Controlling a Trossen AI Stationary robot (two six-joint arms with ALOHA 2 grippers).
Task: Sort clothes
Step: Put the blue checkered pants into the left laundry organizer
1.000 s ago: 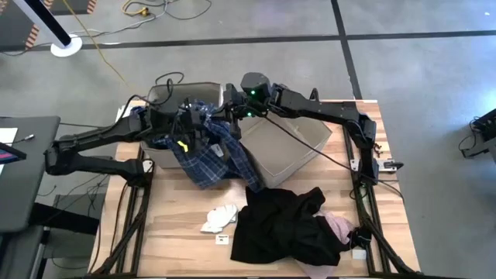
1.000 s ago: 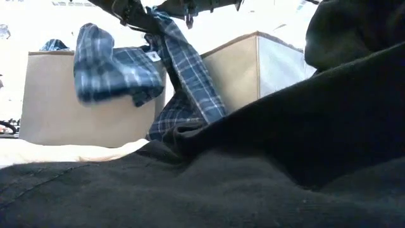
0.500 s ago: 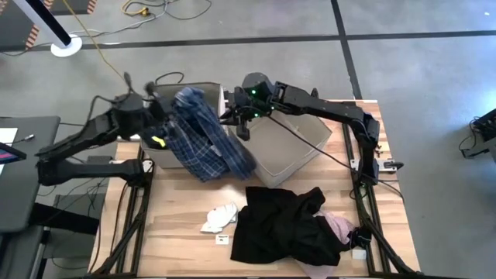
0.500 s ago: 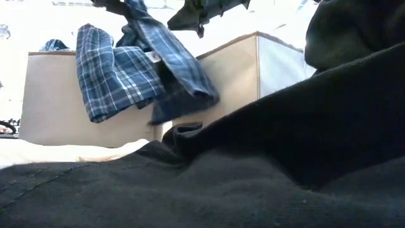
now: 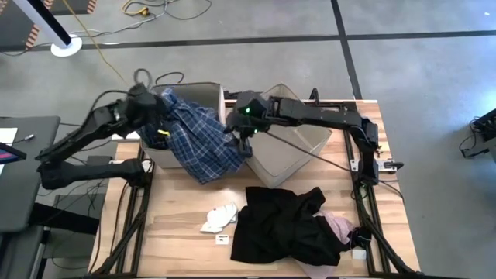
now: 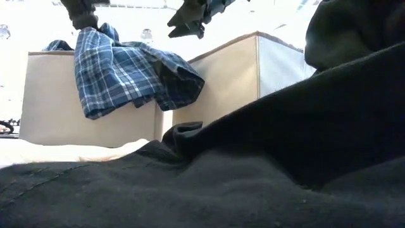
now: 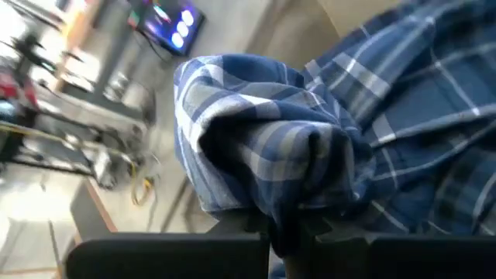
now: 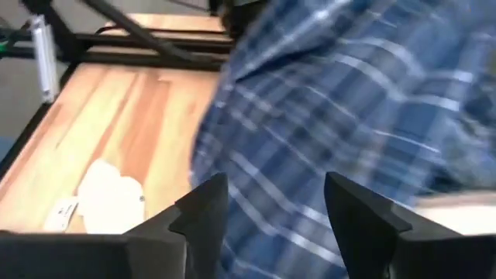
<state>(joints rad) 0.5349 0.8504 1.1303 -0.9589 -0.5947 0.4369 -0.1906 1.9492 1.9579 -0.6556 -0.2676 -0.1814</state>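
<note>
- The left gripper (image 5: 159, 116) hangs above the left beige box (image 5: 203, 91) at the far side of the tabletop (image 5: 178, 213), its jaws clamped on a bunched fold of the blue-and-white plaid shirt (image 5: 200, 139).
- In the left wrist view that fold of shirt (image 7: 279, 155) sits pinched between the two dark fingers.
- The shirt drapes from the left gripper over the left box's front edge and hangs down the box's front, as the low view shows (image 6: 126, 73); its lower hem reaches toward the tabletop in front of the gap between the two boxes.
- The right gripper (image 5: 246, 133) hovers just beside the shirt, over the left corner of the right beige box (image 5: 291, 151); its jaws stand apart and hold nothing, with plaid cloth beyond the fingers (image 8: 203, 209).
- A large black garment (image 5: 283, 225) lies heaped on the near right part of the tabletop, with a pink piece (image 5: 339, 227) touching its right edge.
- A small white-grey piece (image 5: 219, 218) lies just beside the black garment's left edge.
</note>
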